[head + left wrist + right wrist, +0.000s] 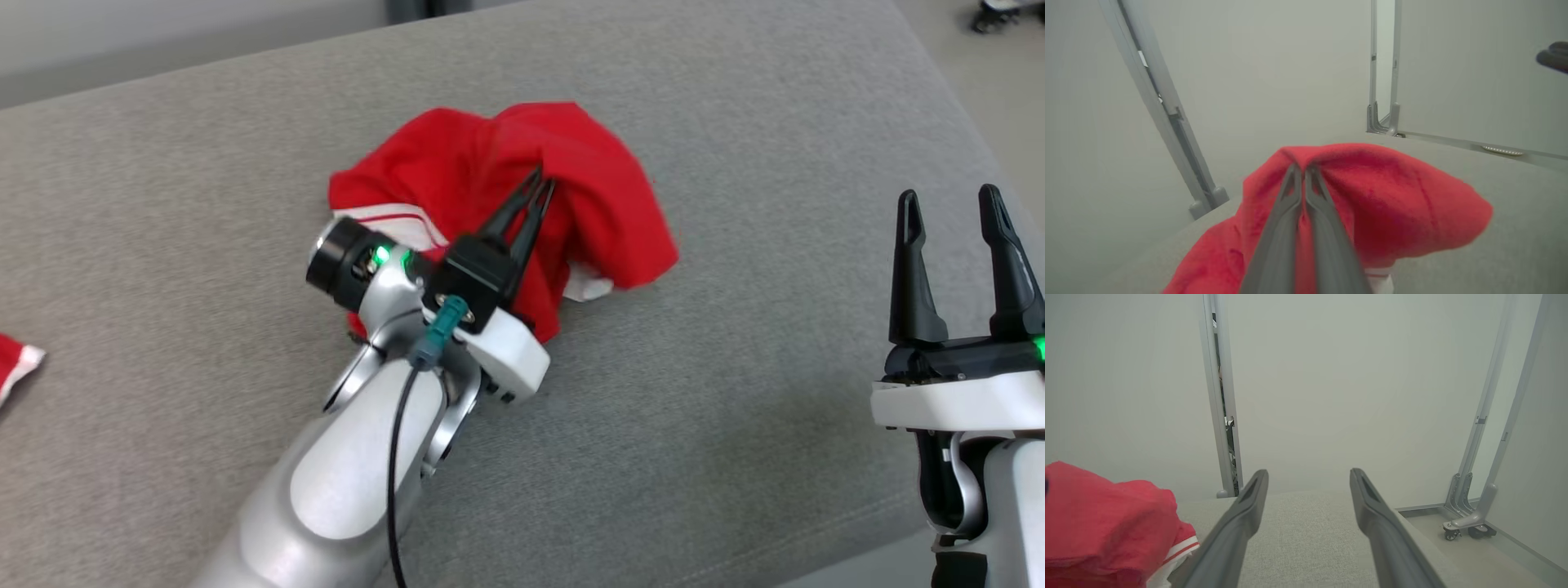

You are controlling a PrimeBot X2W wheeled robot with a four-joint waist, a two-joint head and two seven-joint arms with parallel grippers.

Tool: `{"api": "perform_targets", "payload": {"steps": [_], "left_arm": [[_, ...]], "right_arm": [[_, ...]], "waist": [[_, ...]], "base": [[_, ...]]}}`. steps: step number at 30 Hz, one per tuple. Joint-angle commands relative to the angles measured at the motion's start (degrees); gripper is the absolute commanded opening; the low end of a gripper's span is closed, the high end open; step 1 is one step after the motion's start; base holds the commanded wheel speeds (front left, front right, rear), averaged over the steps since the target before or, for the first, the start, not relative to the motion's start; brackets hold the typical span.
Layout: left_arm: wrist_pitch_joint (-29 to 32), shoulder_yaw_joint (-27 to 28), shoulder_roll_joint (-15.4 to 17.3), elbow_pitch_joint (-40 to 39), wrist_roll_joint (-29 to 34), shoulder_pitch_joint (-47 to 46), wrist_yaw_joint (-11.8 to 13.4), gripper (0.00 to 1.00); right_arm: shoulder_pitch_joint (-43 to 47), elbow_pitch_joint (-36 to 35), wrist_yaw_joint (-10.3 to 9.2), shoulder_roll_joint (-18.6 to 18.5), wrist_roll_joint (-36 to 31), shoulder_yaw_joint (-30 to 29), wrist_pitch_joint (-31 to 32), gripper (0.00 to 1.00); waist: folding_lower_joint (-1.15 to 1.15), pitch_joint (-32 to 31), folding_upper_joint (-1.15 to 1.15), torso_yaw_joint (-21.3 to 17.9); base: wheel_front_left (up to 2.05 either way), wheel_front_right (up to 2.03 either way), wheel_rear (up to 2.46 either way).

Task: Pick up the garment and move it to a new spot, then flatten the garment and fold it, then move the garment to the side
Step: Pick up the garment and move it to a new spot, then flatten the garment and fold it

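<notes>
One step looks just begun: the left gripper (544,181) is clamped on a peak of the crumpled red garment (604,204) in the middle of the grey cushion (735,367). The right gripper (947,204) stands spread and empty, well apart. Relocating, flattening, folding and setting aside appear undone.

Open grey cushion (759,392) between my left arm (343,474) and my right gripper (951,208), and along its far edge, gives free passage; the bunched red garment (482,163) with my left gripper (545,181) on it blocks the middle, a red-and-white cloth (16,363) the left edge.
</notes>
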Motion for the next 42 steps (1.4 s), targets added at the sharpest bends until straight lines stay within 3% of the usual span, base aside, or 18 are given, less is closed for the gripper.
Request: {"api": "perform_targets", "payload": {"steps": [1, 2, 4, 5, 15, 27, 35, 42], "left_arm": [[-0.11, -0.74, 0.82, 2.54, 1.06, 0.07, -0.06, 0.0], [-0.05, -1.27, 1.12, 4.76, 1.78, -0.01, 0.22, 0.09], [-1.1, -1.86, 0.96, 7.56, 2.0, -0.07, 0.38, 0.62], [-0.83, -1.57, 0.84, 8.83, 0.93, 0.29, 0.04, 1.0], [-6.16, 2.2, 1.32, 7.55, -2.48, 1.01, 2.23, 1.0], [-7.7, 7.92, 8.96, -4.54, -2.55, 11.73, 5.76, 1.0], [-7.69, 12.78, 6.83, -12.48, -1.72, 23.69, 7.74, 1.0], [-7.7, 17.16, 4.06, -13.25, -0.5, 26.69, 4.72, 1.0]], "right_arm": [[-0.26, 0.05, -0.02, -0.21, 0.36, 0.16, -0.06, 1.0], [-0.1, 0.25, -0.02, -0.19, 0.56, 0.31, -0.06, 1.0], [0.2, 0.55, -0.02, -0.19, 0.54, 0.96, -0.06, 1.0], [0.44, 0.61, -0.02, -0.19, 0.57, 1.33, -0.06, 1.0], [2.17, 1.43, -0.03, -0.23, -1.12, 2.4, -0.06, 1.0], [4.77, 1.98, -0.03, -0.23, -4.37, 6.89, -0.06, 1.0], [6.15, 3.1, -0.02, -0.23, -6.37, 9.67, -0.06, 1.0], [6.56, 5.04, -0.02, -0.23, -5.43, 11.5, -0.06, 1.0]], "waist": [[0.0, 0.8, 0.0, -1.46], [0.0, 0.75, 0.0, -1.58], [0.0, 0.5, 0.0, -1.56], [0.0, 0.27, 0.0, -1.33], [0.0, -3.76, 0.0, 4.59], [0.0, -8.09, 0.0, 12.94], [0.0, -8.57, 0.0, 16.38], [0.0, -7.95, 0.0, 18.03]], "base": [[0.0, 0.0, 0.0], [0.0, 0.0, 0.0], [0.0, 0.0, 0.0], [0.0, 0.0, 0.0], [0.0, 0.0, 0.0], [0.0, 0.0, 0.0], [0.0, 0.0, 0.0], [0.0, 0.0, 0.0]]}}
